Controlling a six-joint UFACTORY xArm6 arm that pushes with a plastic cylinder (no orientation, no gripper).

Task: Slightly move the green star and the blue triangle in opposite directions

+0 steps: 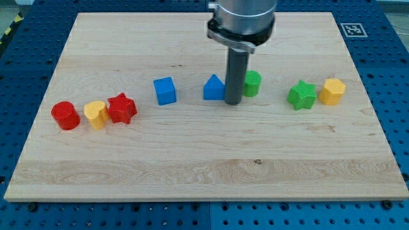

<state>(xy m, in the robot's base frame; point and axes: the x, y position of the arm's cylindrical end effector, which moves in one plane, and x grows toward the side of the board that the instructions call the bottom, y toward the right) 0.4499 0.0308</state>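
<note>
Locate your tip (232,102) between the blue triangle (214,89) and the green cylinder (252,84), just beside the triangle's right edge. The triangle's apex points toward the view's top. The green star (301,96) sits well right, touching the yellow hexagon (332,91). No gripper is fitted.

The arm (243,19) ran out past the view's top edge, so only its grey collar and the dark rod showed. The rod covered the left part of the green cylinder (253,83) and stood against the right edge of the blue triangle (214,88), so whether my tip (232,103) touched either could not be told. The marker (353,29) at the board's top right corner was too small to read
</note>
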